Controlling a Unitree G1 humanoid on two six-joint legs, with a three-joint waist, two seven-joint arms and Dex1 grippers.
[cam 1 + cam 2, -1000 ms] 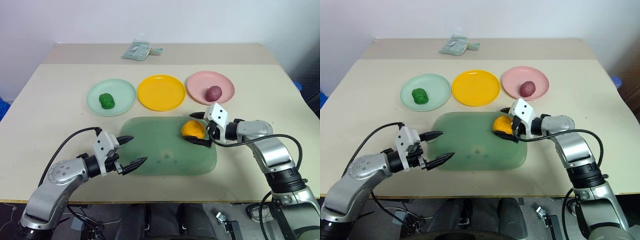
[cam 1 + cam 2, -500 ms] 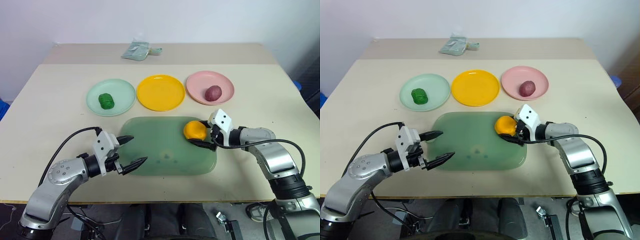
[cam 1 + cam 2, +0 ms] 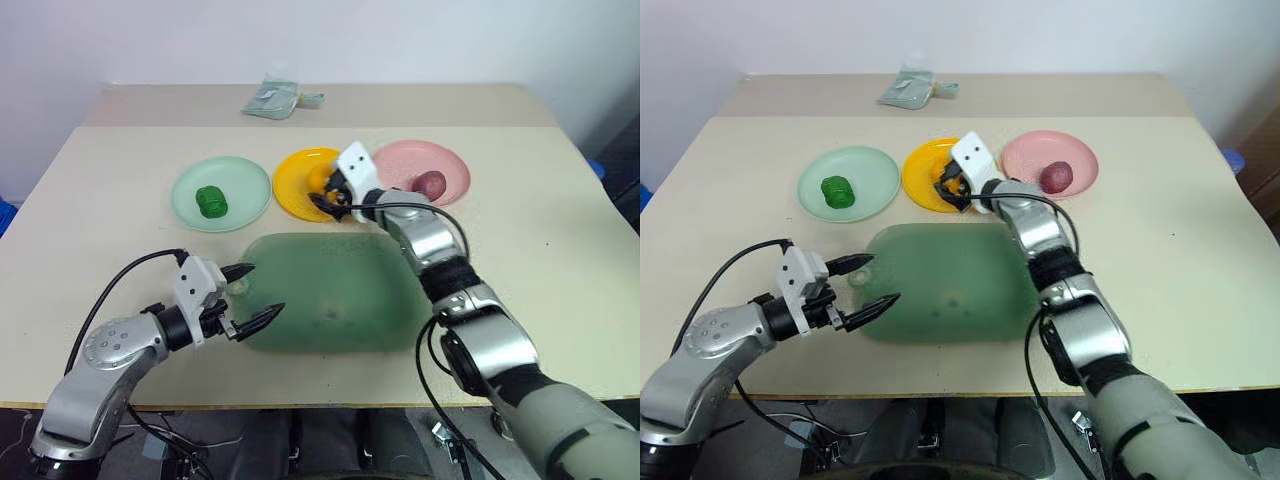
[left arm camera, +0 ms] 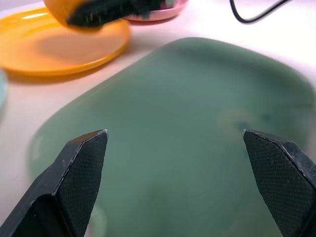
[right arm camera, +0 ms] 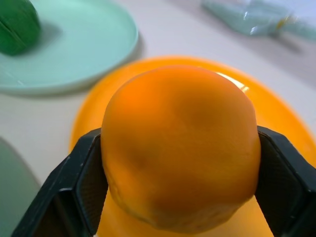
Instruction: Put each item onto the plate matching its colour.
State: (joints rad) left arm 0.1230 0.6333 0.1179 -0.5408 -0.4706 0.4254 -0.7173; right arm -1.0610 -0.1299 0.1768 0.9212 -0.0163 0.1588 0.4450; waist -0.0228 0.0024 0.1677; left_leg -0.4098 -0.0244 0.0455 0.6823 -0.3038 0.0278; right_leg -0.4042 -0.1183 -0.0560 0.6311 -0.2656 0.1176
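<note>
Carrying the orange item [image 3: 322,183] over the yellow plate [image 3: 297,190]; 2 of 3 items already sit on matching plates, by my reading.

Left eye view: my right gripper [image 3: 325,190] reaches forward across the table, forearm long and nearly straight, fingers clenched on the orange item above the yellow plate. Dark green item [image 3: 211,199] lies on the mint plate [image 3: 240,175]; maroon item [image 3: 430,182] lies on the pink plate [image 3: 455,165]. My left gripper [image 3: 252,295] hangs at the near left edge of the green mat [image 3: 340,295], elbow bent, fingers spread and empty.

Right eye view: same layout; a pale packet [image 3: 908,87] lies at the far edge of the table [image 3: 1160,230], well apart from the plates.

Left wrist view: both left fingertips [image 4: 81,158] stand wide over the mat, nothing between them.

Right wrist view: 2 pads [image 5: 81,182] squeeze the orange item at its sides, yellow plate directly beneath.

Handling note: I would lower the item toward the plate's middle before letting go, since a round piece released high or near the rim could roll off.
</note>
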